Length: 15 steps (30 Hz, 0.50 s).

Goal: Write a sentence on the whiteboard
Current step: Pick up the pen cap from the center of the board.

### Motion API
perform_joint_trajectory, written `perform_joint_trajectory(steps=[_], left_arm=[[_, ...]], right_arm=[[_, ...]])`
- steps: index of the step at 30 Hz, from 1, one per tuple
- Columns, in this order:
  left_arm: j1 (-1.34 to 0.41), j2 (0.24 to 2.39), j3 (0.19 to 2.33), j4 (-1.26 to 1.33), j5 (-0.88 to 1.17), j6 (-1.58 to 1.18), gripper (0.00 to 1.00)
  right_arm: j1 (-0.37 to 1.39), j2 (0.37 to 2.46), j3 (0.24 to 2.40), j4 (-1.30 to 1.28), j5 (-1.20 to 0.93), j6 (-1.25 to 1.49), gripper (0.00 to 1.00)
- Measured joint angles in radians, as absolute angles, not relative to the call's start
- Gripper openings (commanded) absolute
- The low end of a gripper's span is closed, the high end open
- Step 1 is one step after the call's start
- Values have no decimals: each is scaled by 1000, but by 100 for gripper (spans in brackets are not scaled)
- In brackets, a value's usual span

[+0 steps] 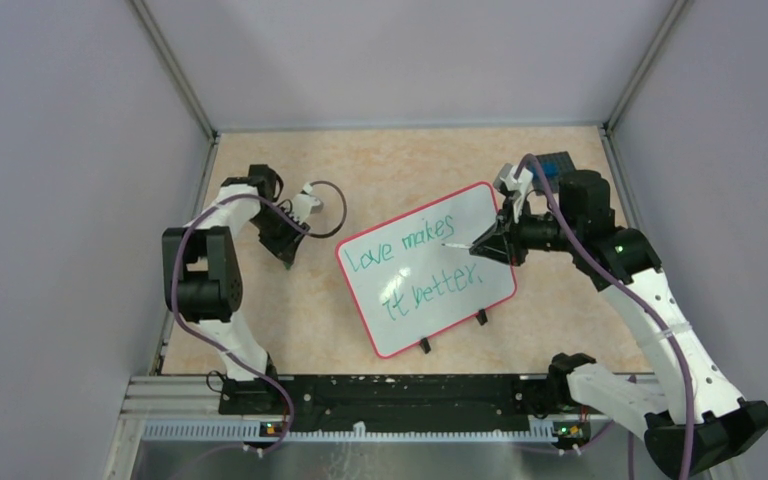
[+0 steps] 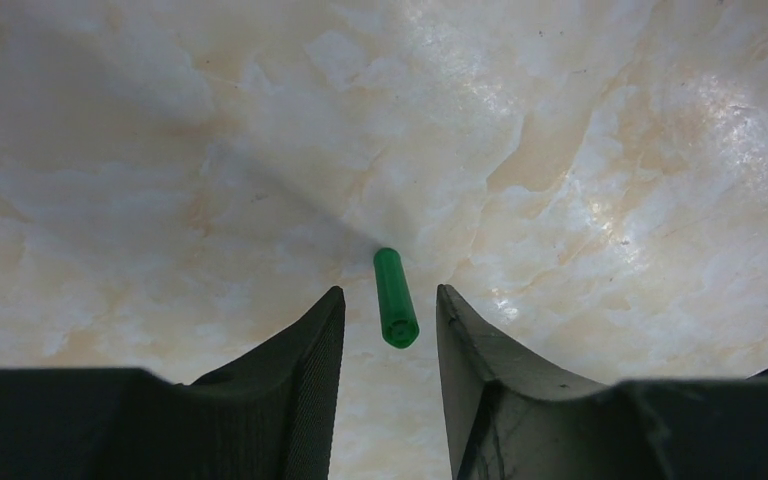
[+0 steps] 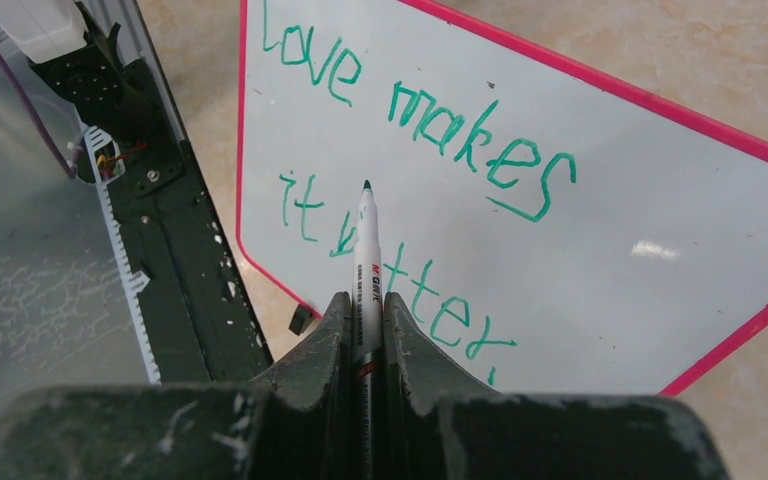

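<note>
Whiteboard [image 1: 417, 268], pink-framed, green lettering [image 1: 400, 246].

a: right wrist view, and the whiteboard [image 3: 600, 230] runs out of frame, its right corner and lower edge cut away.
b: the marker [image 3: 366, 240] covers the start of the last word on the second line, and its barrel vanishes between the fingers of the right gripper [image 3: 365, 300].
a: from above, the tip over the whiteboard is too small to say whether it touches.
b: beyond the whiteboard's far corner, a dark studded plate [image 1: 558, 162], mostly hidden behind the right arm [image 1: 650, 290].
a: left of the whiteboard, the left gripper [image 1: 287, 256] faces down, jaws unreadable from above, and the green cap [image 2: 395, 297] shows just below its fingertips.
</note>
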State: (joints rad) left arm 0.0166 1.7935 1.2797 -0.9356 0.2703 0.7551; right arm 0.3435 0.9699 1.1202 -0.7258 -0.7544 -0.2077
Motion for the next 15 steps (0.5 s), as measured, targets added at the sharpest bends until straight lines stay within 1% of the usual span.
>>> perform_joint_trajectory(steps=[3,5,7,11,12,15], left_arm=[[10,1806,1263,-923,262,754,37],[7,1819,1252,-912,254,752,32],[6,1833,1242,-908,244,748,23],[6,1845,1235,-907,230,742,3],[6,1844,1236,-907,230,739,0],[6,1837,1247,-922,239,727,0]], right_arm=[[344,971,1120,-726,-754,-208,0],[344,972,1120,-726,-754,-208,0],[344,972,1120,-727,-754,-208,0],[344,975,1120,-727,-754,-208,0],[344,976,1120,-728,-753,-208,0],[344,987,1124,-737,-749,-208,0]])
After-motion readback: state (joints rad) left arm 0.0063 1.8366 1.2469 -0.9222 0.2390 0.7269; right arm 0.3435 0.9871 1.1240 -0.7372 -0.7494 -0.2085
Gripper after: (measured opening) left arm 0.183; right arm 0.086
